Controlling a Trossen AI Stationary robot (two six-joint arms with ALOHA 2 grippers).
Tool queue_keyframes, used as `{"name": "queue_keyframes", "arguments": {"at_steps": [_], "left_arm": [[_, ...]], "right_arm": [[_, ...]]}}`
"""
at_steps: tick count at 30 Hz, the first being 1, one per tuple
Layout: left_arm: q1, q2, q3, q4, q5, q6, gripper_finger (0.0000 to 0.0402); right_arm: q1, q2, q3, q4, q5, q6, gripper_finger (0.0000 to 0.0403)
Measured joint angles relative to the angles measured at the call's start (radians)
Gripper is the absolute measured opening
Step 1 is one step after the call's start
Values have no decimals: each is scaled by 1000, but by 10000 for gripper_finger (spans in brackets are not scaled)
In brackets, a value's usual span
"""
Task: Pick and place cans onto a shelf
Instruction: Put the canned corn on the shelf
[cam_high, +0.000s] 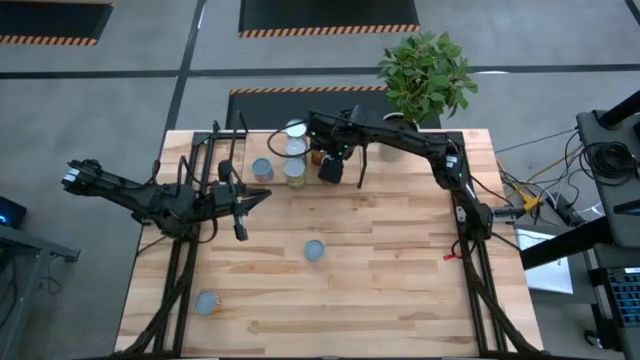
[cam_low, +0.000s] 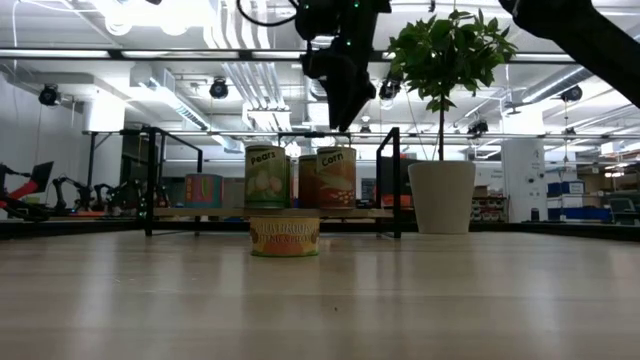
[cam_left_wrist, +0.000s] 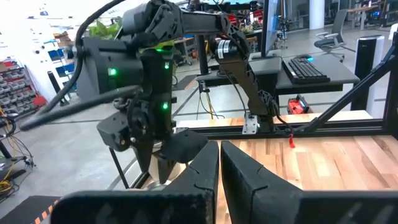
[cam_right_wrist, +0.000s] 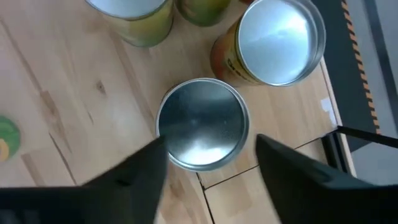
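Observation:
The shelf (cam_low: 190, 212) of black rods with a wooden board stands at the table's far edge (cam_high: 215, 150). Cans stand on it: a teal one (cam_low: 203, 190), "Pears" (cam_low: 267, 177) and "Corn" (cam_low: 335, 177). My right gripper (cam_right_wrist: 211, 143) is open and points down from above the shelf (cam_high: 330, 165). Its fingers stand either side of a silver-topped can (cam_right_wrist: 202, 124) and just above the can tops (cam_low: 340, 100). My left gripper (cam_high: 243, 208) is shut and empty, at the left near the shelf. A low can (cam_high: 314, 250) stands mid-table.
Beside the silver-topped can stand an orange-labelled can (cam_right_wrist: 280, 40) and a yellow-green one (cam_right_wrist: 134, 15). A further can (cam_high: 205, 302) is near the table's front left corner. A white plant pot (cam_low: 441, 195) with a leafy plant (cam_high: 425, 75) stands at the far right.

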Motion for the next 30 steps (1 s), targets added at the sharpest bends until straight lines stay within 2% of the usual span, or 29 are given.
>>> {"name": "queue_keyframes", "arguments": {"at_steps": [5, 8, 17, 30], "left_arm": [[0, 0, 0, 0, 0, 0, 0], [0, 0, 0, -1, 0, 0, 0], [0, 0, 0, -1, 0, 0, 0], [0, 0, 0, -1, 0, 0, 0]], "right_arm": [[-3, 14, -37, 22, 8, 13, 82], [-4, 15, -88, 73, 9, 4, 23], [0, 12, -167, 157, 8, 3, 17], [5, 14, -171, 257, -5, -5, 18]]}}
